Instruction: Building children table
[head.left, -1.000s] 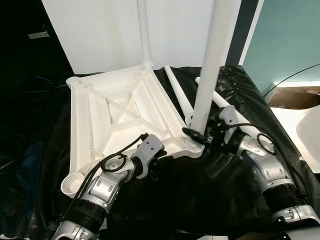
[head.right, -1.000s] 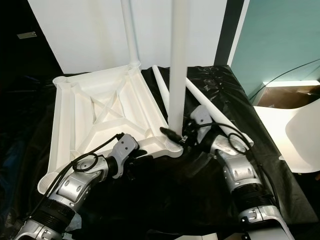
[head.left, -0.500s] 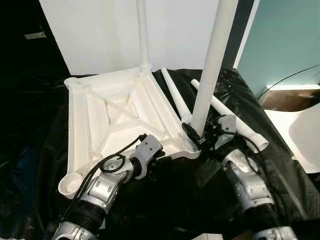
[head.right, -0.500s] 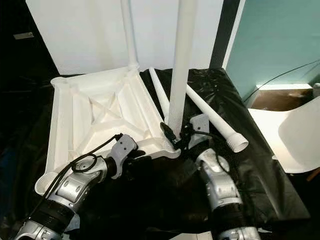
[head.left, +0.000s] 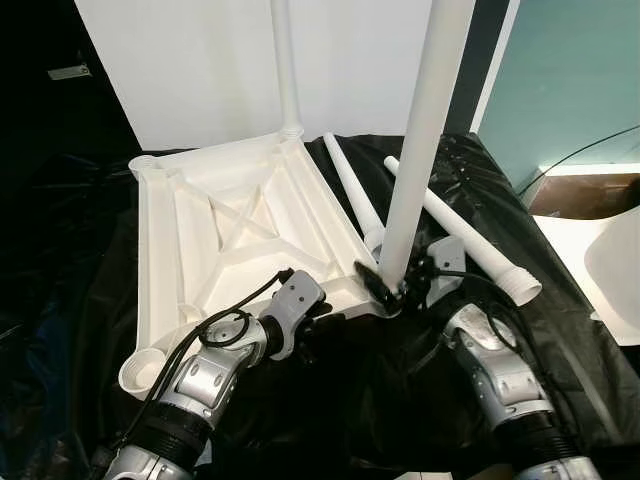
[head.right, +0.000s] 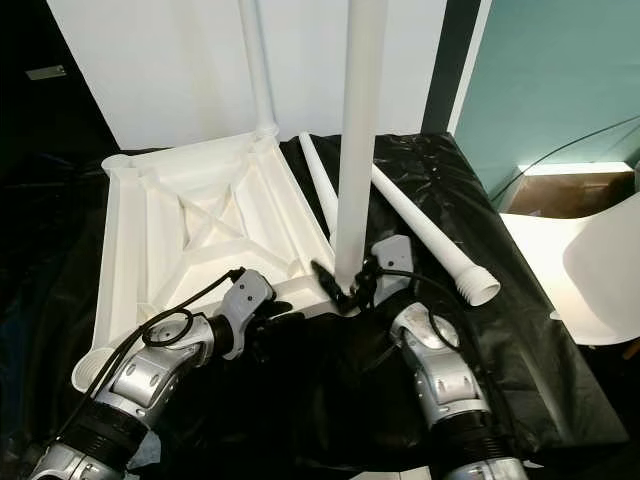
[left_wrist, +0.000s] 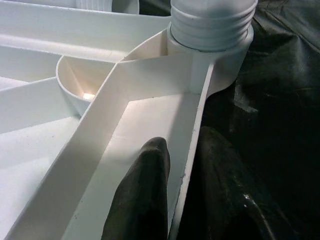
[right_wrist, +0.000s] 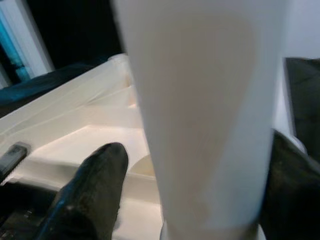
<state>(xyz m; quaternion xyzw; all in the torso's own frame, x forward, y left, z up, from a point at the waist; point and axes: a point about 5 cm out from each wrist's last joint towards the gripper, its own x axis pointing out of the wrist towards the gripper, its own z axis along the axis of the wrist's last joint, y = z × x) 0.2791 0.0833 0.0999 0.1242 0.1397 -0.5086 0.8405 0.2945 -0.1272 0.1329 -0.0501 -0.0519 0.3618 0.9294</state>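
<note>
Right gripper is open around upright smooth leg; left gripper clamps ribbed white tabletop rim.

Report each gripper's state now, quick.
Left gripper: shut on the tabletop rim, one finger on each side.
Right gripper: open around the upright table leg near its base.

No text, label, brand, number or sign can be read on anything here (the white plastic parts are plain, and the small pale plate on the dark wall is too small to make out).
</note>
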